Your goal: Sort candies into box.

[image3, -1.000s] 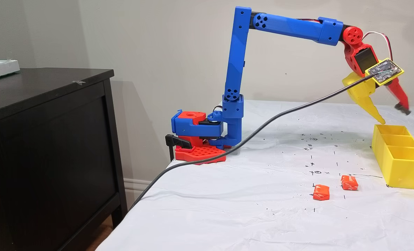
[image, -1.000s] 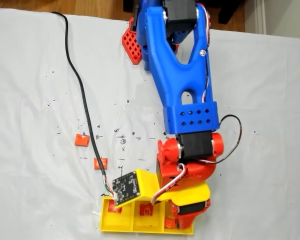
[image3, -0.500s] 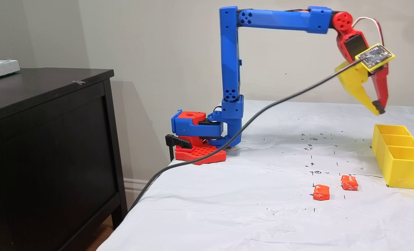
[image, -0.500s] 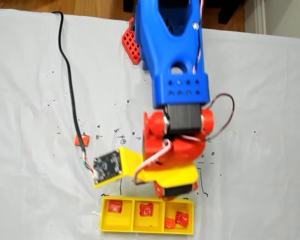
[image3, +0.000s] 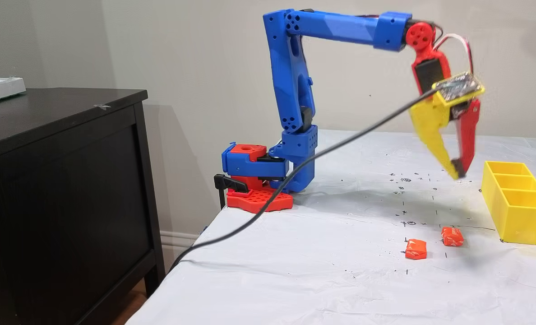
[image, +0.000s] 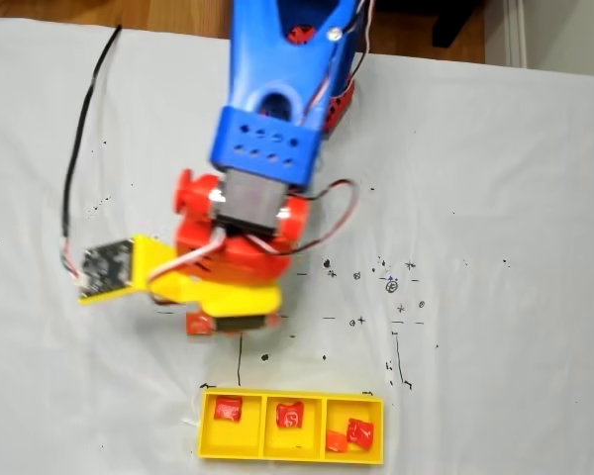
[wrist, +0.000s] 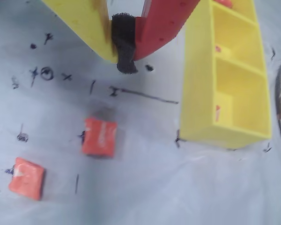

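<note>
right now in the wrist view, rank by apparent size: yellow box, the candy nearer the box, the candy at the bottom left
1. yellow box, by far the largest.
2-3. Candy nearer the box and bottom-left candy look about alike; not ranked.

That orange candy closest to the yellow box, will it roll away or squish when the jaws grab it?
Probably no rolling: the orange candy looks flat and square, lying on the white cloth, so it would likely slide instead. Its wrapper looks creased in a fixed view, so it may crinkle or slip a bit. It looks small beside the yellow box, so probably light.
</note>
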You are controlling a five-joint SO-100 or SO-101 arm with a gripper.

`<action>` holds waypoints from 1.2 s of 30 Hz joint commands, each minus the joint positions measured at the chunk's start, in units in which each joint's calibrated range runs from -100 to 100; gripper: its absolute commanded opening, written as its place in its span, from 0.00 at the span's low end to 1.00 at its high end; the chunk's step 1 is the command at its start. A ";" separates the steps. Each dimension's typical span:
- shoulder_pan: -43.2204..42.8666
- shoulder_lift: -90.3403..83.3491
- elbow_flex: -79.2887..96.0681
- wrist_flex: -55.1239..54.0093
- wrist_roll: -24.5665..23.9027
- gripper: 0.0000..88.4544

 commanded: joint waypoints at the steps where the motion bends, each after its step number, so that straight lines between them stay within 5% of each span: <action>1: 3.09 -1.39 -0.50 -0.44 2.39 0.02; 4: 5.36 0.56 -1.86 0.96 3.52 0.17; 9: 6.17 7.77 -6.60 3.58 4.59 0.27; 36: 5.63 23.80 -19.80 5.21 4.64 0.27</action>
